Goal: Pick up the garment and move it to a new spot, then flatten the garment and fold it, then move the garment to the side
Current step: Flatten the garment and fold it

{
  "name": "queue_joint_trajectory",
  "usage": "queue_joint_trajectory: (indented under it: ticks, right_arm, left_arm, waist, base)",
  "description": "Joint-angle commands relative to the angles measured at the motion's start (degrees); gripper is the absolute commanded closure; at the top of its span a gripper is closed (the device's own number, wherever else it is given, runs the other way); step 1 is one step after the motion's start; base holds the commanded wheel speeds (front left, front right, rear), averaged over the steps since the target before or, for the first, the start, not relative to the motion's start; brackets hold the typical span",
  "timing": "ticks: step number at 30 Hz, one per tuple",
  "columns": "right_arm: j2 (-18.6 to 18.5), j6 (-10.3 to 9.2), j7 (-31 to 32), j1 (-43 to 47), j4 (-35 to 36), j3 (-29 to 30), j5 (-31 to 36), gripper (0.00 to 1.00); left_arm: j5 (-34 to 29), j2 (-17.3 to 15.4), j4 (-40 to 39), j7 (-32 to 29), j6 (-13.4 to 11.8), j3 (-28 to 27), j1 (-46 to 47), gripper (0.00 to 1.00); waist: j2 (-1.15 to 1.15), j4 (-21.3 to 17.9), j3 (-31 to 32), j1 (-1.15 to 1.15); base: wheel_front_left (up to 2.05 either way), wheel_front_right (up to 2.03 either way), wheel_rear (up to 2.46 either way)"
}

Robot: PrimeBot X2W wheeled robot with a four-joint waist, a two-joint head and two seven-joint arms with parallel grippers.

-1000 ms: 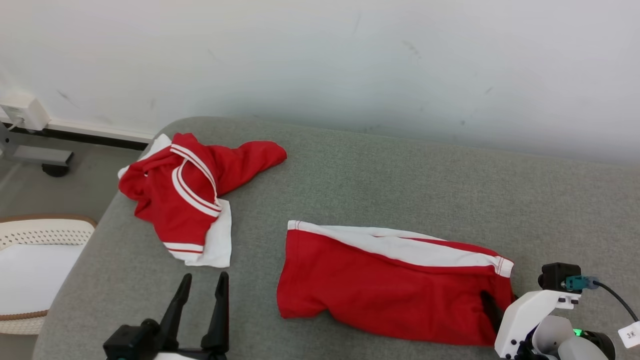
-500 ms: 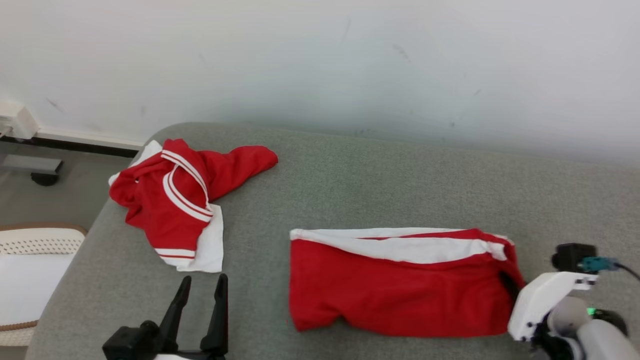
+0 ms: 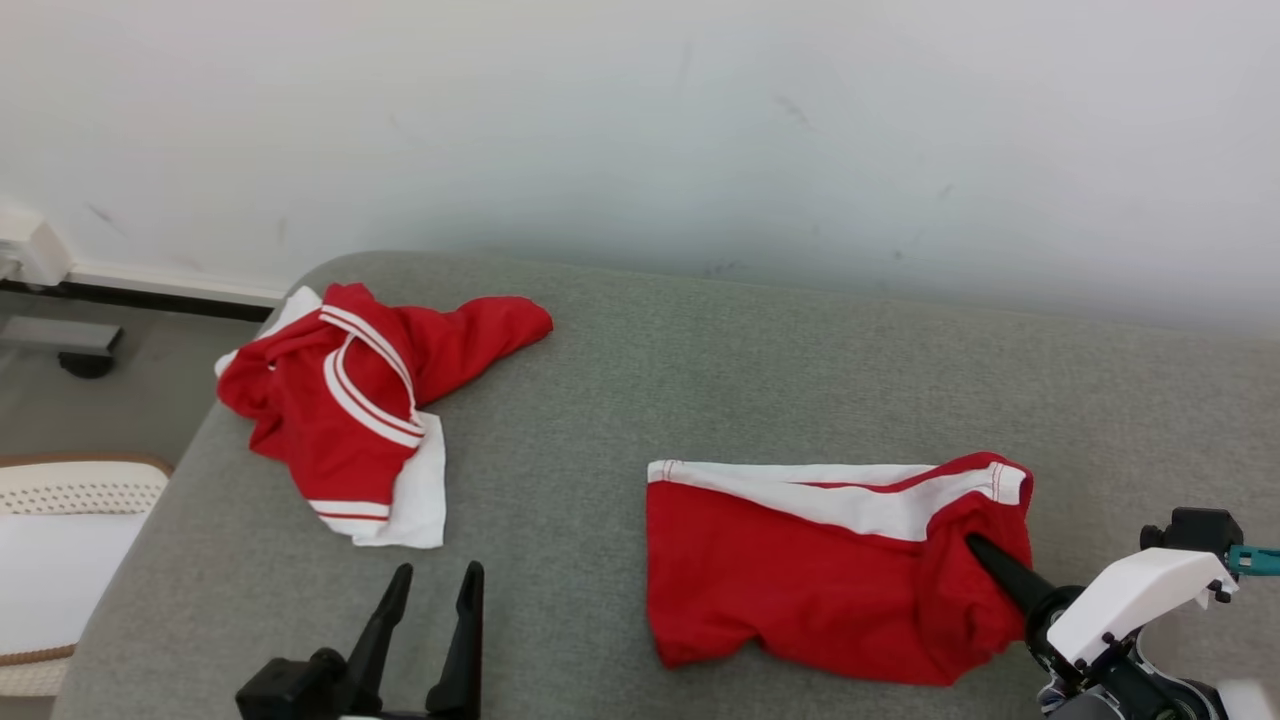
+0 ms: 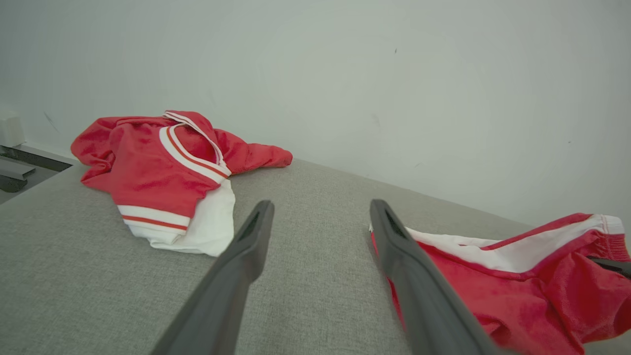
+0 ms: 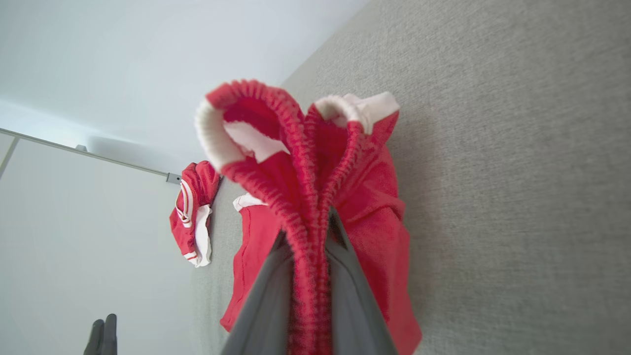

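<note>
Dragged toward 3 o'clock since the earlier head view, the red shorts (image 3: 800,570) were found with their near hem pulled further from the red-and-white jersey (image 3: 345,420), more than the slight camera shift could explain. Their right end had been bunched and raised off the grey cushion (image 3: 760,360).

The shorts were seen at about 4 o'clock in the head view, mostly resting on the cushion. The elastic waistband (image 5: 276,128) was pinched between the 2 dark fingers of the right gripper (image 3: 980,550), whose jaws were closed tight on the gathered cloth. The waistband was probably chosen because its thick ribbed edge gives a firm hold and lets the waist end be folded over the rest, which suits the folding step.

The left gripper (image 3: 437,572) was held at 7 o'clock with its jaws spread wide and nothing between them, low over bare cushion, likely just waiting during the folding. The jersey was left crumpled at 10 o'clock, well apart from the shorts, so it was not caught in the drag.

No brand, label or legible writing could be made out on either garment.
</note>
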State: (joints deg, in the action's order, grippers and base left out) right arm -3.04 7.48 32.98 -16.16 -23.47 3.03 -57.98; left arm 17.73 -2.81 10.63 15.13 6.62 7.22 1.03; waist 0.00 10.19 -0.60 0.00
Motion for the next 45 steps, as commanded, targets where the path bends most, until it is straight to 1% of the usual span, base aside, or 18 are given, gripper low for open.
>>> queue_joint_trajectory:
  ticks: [1,4,7,10,11,17,22,29,30,31,32,33,34,37,41,43,45]
  right_arm:
    - [-0.04,0.01,0.35,0.21,0.00,-0.18,-2.04,1.00]
    - [0.18,0.01,-0.89,-1.50,-2.14,-3.90,-8.86,1.00]
    - [0.01,0.01,-3.09,-3.56,-5.69,-8.25,-12.74,1.00]
    - [0.04,0.01,-5.53,-6.32,-9.85,-11.95,-14.82,1.00]
    - [0.04,0.01,-5.53,-6.32,-9.85,-11.95,-14.82,1.00]
    - [0.05,0.01,-8.90,-12.56,-19.42,-17.74,-17.15,1.00]
    - [0.05,0.01,-8.68,-17.51,-26.17,-22.57,-19.74,1.00]
    - [0.07,0.01,-6.62,-23.05,-32.51,-29.52,-21.98,1.00]
    - [0.08,0.01,-6.19,-23.58,-33.02,-30.48,-22.17,0.97]
    - [0.07,0.01,-5.86,-24.05,-33.48,-31.53,-22.31,0.71]
    - [0.07,0.02,-5.82,-24.43,-33.77,-32.22,-22.81,0.50]
    - [0.07,0.02,-5.79,-24.81,-33.91,-32.80,-23.45,0.02]
    - [0.08,0.02,-5.61,-25.10,-34.00,-33.43,-24.11,0.00]
    - [0.07,0.02,-5.26,-25.22,-33.18,-35.11,-27.06,0.00]
    - [0.07,0.02,-6.70,-25.69,-31.54,-36.72,-29.21,0.00]
    - [0.06,0.02,-8.26,-26.06,-29.66,-36.35,-29.27,0.00]
    - [-1.00,0.02,-10.32,-25.63,-25.91,-35.17,-29.44,0.00]
  left_arm:
    - [0.28,-0.18,0.31,0.01,0.31,0.06,0.19,0.00]
    - [0.87,-0.19,0.81,0.01,0.23,0.72,0.59,0.00]
    - [1.31,-0.18,1.10,0.01,-0.03,1.26,0.97,0.00]
    - [1.91,-0.18,1.28,0.01,-0.16,1.63,1.21,0.00]
    - [1.91,-0.18,1.28,0.01,-0.16,1.63,1.21,0.00]
    - [3.23,-0.18,1.44,0.01,-0.69,2.39,1.20,0.00]
    - [3.67,-0.17,1.28,0.01,-1.27,3.03,1.19,0.00]
    - [4.36,-0.17,1.24,0.01,-1.89,3.29,1.18,0.00]
    - [4.44,-0.18,1.31,0.01,-1.93,3.33,1.16,0.00]
    - [4.55,-0.17,1.36,0.01,-1.86,3.36,1.15,0.00]
    - [4.59,-0.17,1.41,0.01,-1.90,3.43,1.14,0.00]
    - [4.65,-0.17,1.48,0.01,-1.94,3.57,1.12,0.00]
    - [4.84,-0.18,1.56,0.01,-1.97,3.64,1.10,0.00]
    - [5.05,-0.18,1.94,0.01,-2.02,3.73,1.12,0.00]
    - [5.01,-0.18,2.17,0.01,-2.21,3.31,0.78,0.00]
    - [4.80,-0.18,2.09,0.01,-2.28,2.98,0.56,0.00]
    - [4.53,-0.18,1.94,0.01,-2.37,2.60,0.35,0.00]
  waist:
    - [0.00,0.72,-0.07,0.00]
    - [0.00,2.37,-0.23,0.00]
    - [0.00,4.35,-0.40,0.00]
    - [0.00,6.33,-0.71,0.00]
    - [0.00,6.33,-0.71,0.00]
    - [0.00,9.41,-0.99,0.00]
    - [0.00,10.57,-0.99,0.00]
    - [0.00,10.66,-0.87,0.00]
    - [0.00,10.59,-0.84,0.00]
    - [0.00,10.51,-0.81,0.00]
    - [0.00,10.43,-0.78,0.00]
    - [0.00,10.38,-0.72,0.00]
    - [0.00,10.31,-0.69,0.00]
    - [0.00,10.03,-0.59,0.00]
    - [0.00,9.20,-0.19,0.00]
    - [0.00,8.55,0.09,0.00]
    - [0.00,7.74,0.35,0.00]
  base:
    - [0.00,0.00,0.00]
    - [0.00,0.00,0.00]
    - [0.00,0.00,0.00]
    - [0.00,0.00,0.00]
    - [0.00,0.00,0.00]
    - [0.00,0.00,0.00]
    - [0.00,0.00,0.00]
    - [0.00,0.00,0.00]
    - [0.00,0.00,0.00]
    - [0.00,0.00,0.00]
    - [0.00,0.00,0.00]
    - [0.00,0.00,0.00]
    - [0.00,0.00,0.00]
    - [0.00,0.00,0.00]
    - [0.00,0.00,0.00]
    - [0.00,0.00,0.00]
    - [0.00,0.00,0.00]
